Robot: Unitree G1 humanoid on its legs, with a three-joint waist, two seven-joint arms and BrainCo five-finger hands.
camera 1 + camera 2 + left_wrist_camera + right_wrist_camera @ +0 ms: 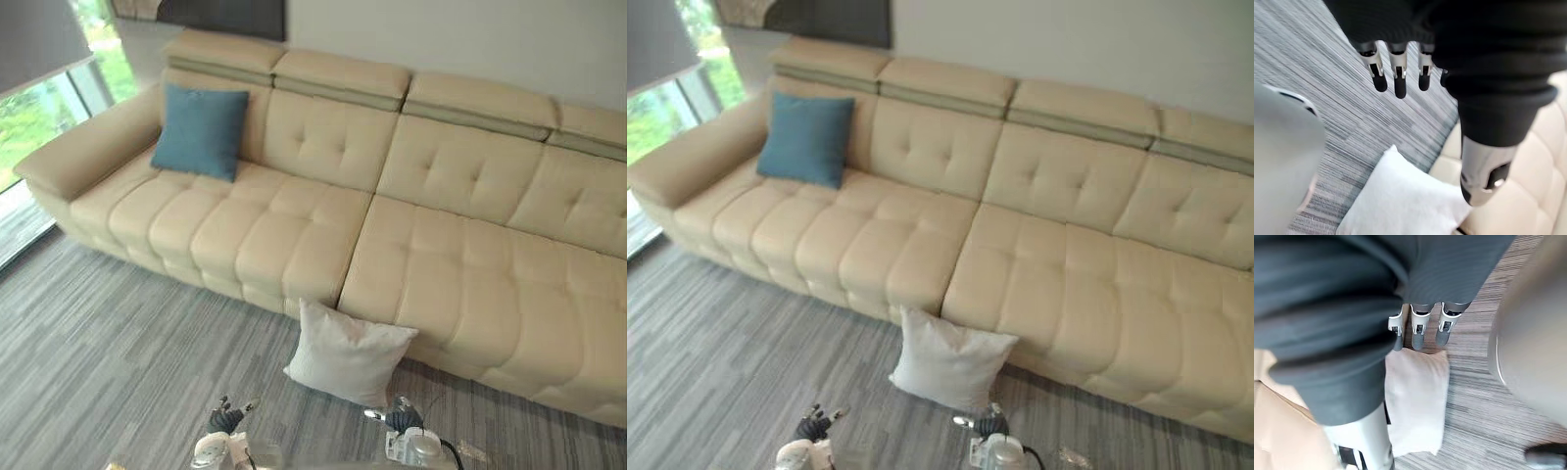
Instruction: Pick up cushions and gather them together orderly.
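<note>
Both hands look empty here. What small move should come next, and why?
Probably reach both hands forward to the white cushion, which leans against the sofa front on the carpet ahead of the left hand and right hand; both are open and empty, and the blue cushion sits on the sofa.

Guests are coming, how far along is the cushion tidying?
Nothing gathered yet. Blue cushion sits at the sofa's left end; white cushion leans against its front on the carpet. Left hand and right hand hang open, empty. Remaining: move the white one beside the blue.
</note>
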